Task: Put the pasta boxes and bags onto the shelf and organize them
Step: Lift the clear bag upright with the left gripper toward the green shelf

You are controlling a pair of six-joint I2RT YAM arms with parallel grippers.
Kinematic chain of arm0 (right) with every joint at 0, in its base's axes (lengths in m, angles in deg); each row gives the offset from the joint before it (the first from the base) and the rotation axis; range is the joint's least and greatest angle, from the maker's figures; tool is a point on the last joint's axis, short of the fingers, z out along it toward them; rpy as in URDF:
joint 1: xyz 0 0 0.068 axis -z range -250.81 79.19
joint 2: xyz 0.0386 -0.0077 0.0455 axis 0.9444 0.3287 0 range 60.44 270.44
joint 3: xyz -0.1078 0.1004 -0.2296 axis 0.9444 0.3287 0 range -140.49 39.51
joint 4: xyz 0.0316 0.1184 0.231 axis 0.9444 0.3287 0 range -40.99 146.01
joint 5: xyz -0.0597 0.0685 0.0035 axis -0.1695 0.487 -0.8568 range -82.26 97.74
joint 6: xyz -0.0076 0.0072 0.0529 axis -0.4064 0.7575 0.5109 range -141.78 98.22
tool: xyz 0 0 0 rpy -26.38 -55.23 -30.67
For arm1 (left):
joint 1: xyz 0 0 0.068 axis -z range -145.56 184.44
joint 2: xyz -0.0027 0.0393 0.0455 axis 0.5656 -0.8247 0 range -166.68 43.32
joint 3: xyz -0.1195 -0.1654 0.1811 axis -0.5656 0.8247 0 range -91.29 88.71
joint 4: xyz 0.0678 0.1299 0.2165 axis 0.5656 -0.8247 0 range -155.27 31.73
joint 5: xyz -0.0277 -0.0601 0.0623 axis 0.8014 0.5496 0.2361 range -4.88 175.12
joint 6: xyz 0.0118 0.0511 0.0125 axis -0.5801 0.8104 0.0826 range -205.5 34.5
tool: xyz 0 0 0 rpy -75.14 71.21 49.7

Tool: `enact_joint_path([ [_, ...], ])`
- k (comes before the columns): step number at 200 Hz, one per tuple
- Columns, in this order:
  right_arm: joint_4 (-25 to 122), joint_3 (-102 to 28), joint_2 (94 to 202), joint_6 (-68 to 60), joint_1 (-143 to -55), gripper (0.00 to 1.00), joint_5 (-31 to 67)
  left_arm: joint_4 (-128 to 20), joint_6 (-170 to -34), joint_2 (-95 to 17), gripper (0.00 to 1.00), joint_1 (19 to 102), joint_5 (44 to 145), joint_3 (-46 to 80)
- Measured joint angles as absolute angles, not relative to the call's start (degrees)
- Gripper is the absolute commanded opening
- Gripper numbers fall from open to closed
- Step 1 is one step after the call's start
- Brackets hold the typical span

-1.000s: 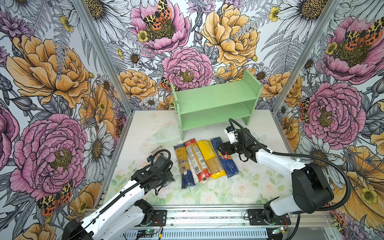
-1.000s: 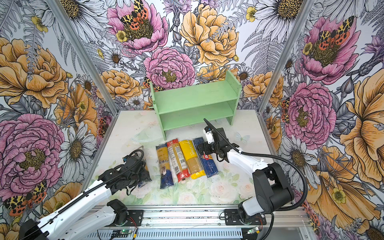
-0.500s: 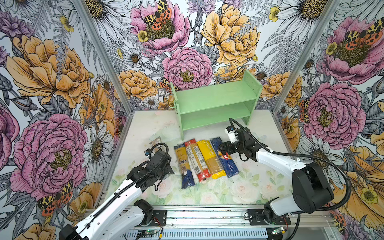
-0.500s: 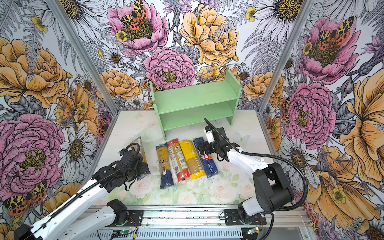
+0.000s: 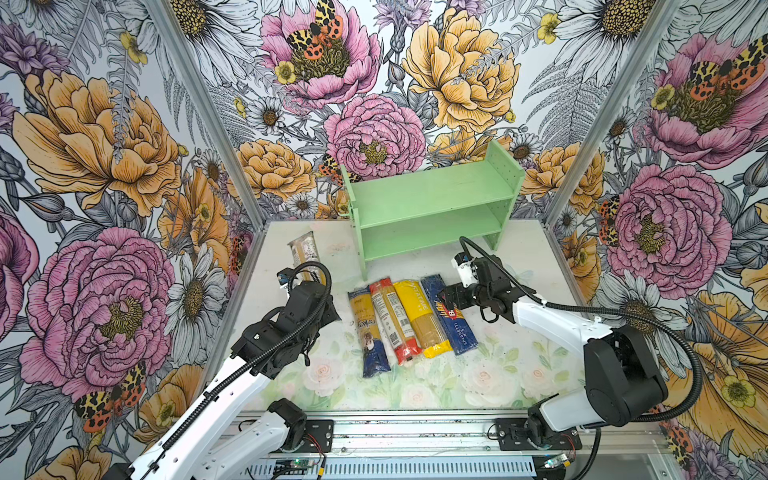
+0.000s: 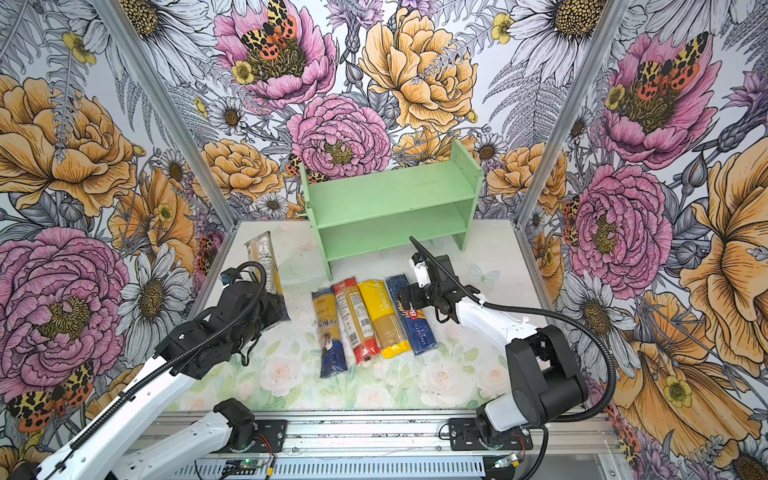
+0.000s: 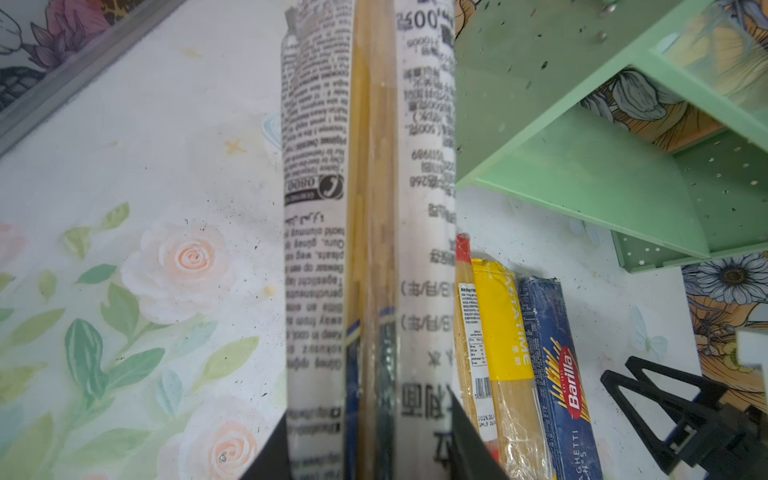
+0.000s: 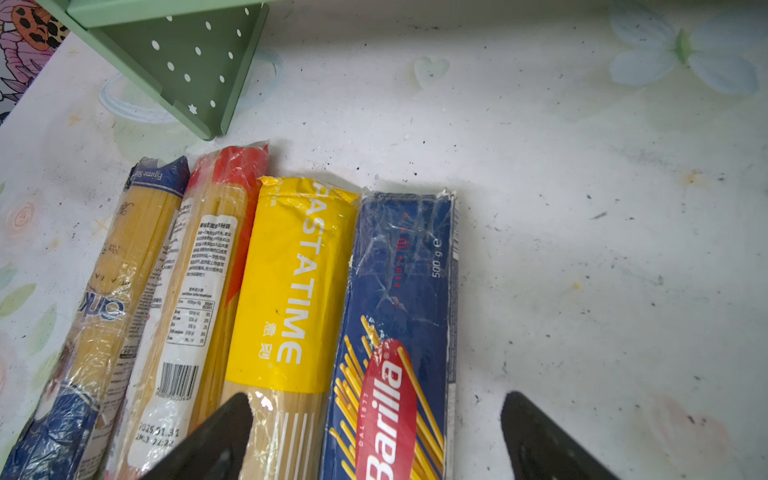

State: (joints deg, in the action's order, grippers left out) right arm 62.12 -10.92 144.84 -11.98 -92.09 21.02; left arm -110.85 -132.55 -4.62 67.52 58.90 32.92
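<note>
My left gripper [image 7: 370, 453] is shut on a clear spaghetti bag [image 7: 365, 187] with white printed labels. In both top views this bag [image 5: 303, 255] [image 6: 262, 257] sticks out past the wrist toward the back left corner. Several packs lie side by side on the table: a clear bag with a dark-blue end [image 5: 368, 328], a red-ended bag [image 5: 392, 320], a yellow bag [image 5: 417, 316] and the blue Barilla box [image 5: 451, 318]. My right gripper [image 8: 374, 440] stands open just above the Barilla box [image 8: 399, 291], one finger over the yellow bag [image 8: 291, 282]. The mint-green shelf [image 5: 432, 199] [image 6: 386, 195] stands at the back with both tiers bare.
Flowered walls with metal corner posts [image 5: 208, 112] close in the table on three sides. A metal rail [image 5: 415, 432] carrying both arm bases runs along the front edge. The shelf's near left leg [image 8: 195, 70] stands close to the far ends of the packs.
The left arm has moved toward the back with the clear bag in its grip, so the bag now shows beyond the wrist. The right arm has not moved.
</note>
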Motion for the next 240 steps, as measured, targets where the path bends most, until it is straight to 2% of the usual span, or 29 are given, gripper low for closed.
enact_joint_path([
  [92,63.1,-11.4,144.8,-12.0,-92.1,0.96,21.0,-108.5,-121.0,-8.4,0.0,67.5,56.1,23.0],
  [240,63.6,-12.1,145.4,-12.4,-92.1,0.96,21.0,-100.3,-110.6,-27.0,0.0,71.1,57.8,-0.2],
])
